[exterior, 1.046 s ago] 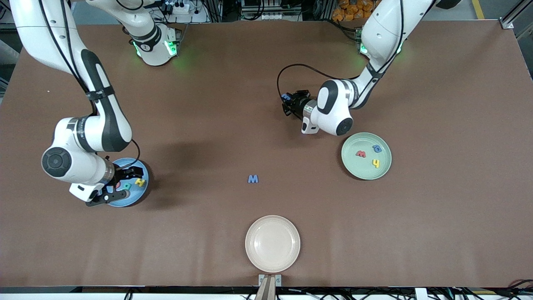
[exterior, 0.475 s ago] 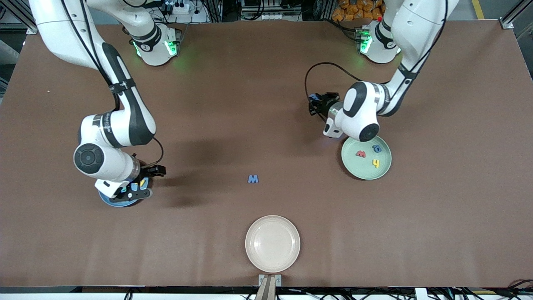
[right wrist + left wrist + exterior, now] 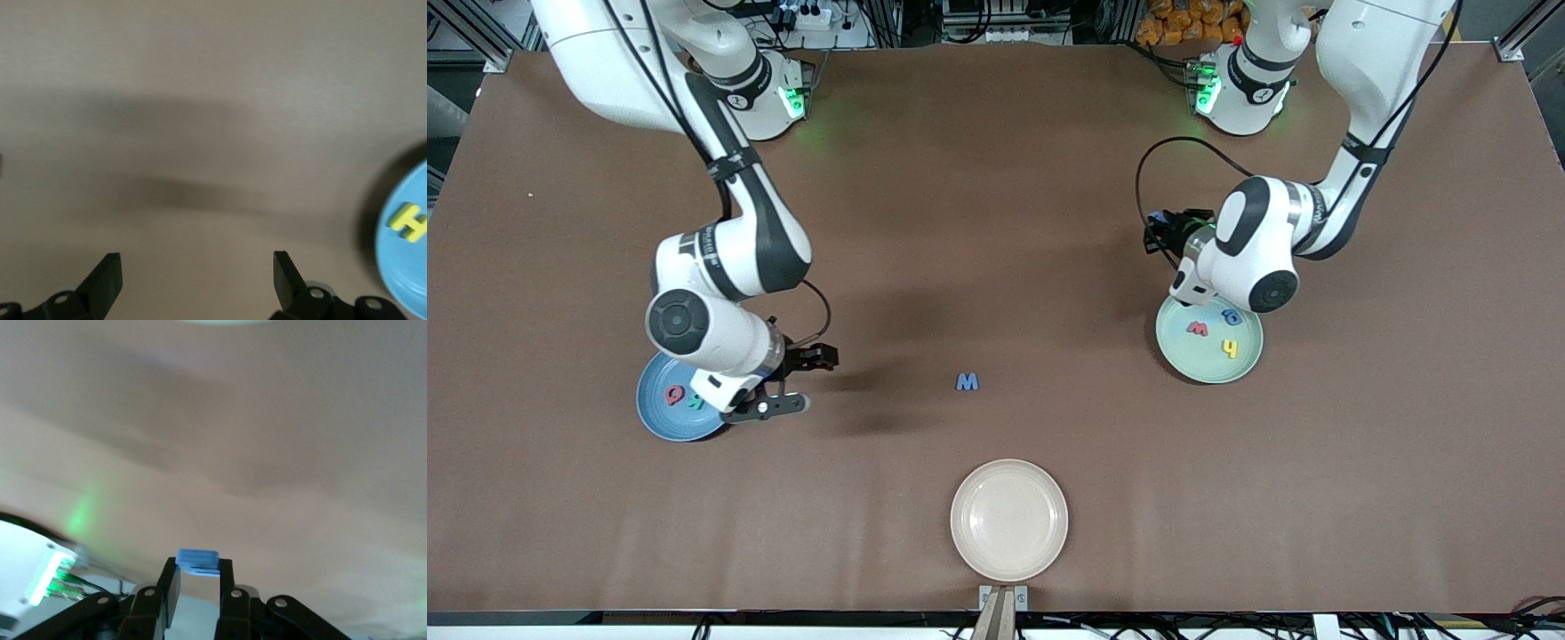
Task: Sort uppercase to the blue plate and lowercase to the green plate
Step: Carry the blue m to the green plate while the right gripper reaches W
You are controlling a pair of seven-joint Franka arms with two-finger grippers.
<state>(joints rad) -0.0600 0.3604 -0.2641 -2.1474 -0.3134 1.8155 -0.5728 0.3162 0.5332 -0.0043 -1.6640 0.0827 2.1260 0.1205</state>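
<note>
Your left tool (image 3: 199, 581) is clamped on the small blue m (image 3: 198, 561) beside the green plate (image 3: 1249, 364); it looks light, soft foam, so pinch its flat edges gently; your right tool (image 3: 800, 380), fingers apart, hangs beside the blue plate (image 3: 660, 425).

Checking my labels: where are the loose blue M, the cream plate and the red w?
blue M (image 3: 967, 381), front view, letter's middle.
cream plate (image 3: 1009, 473), front view, bare inner surface.
red w (image 3: 1197, 329), front view, letter's middle.

A robotics lab is suggested: two white robot arms (image 3: 729, 258) are mounted on a brown-covered table (image 3: 996, 222), with aluminium framing (image 3: 1516, 40) and cables (image 3: 996, 22) seen past the bases.
</note>
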